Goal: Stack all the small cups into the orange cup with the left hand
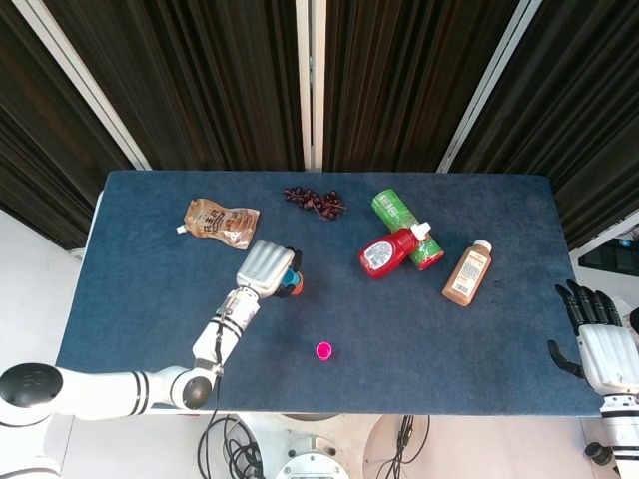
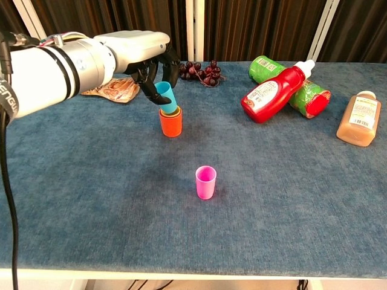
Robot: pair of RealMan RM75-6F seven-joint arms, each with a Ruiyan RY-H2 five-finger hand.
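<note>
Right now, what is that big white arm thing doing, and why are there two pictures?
It is a robot with two arms, and each arm ends in a hand with fingers. One camera looks down from the robot's head, the other looks forward from its chest, so both pictures show the same blue table. The left hand holds a small blue cup, tilted, just over an orange cup; it wants to stack the little cups inside. A pink cup waits nearby. The right hand holds nothing, fingers apart, by the table's edge. Also lying there: grapes, a red bottle leaning on a green can, a brown bottle and a snack pouch.
</note>
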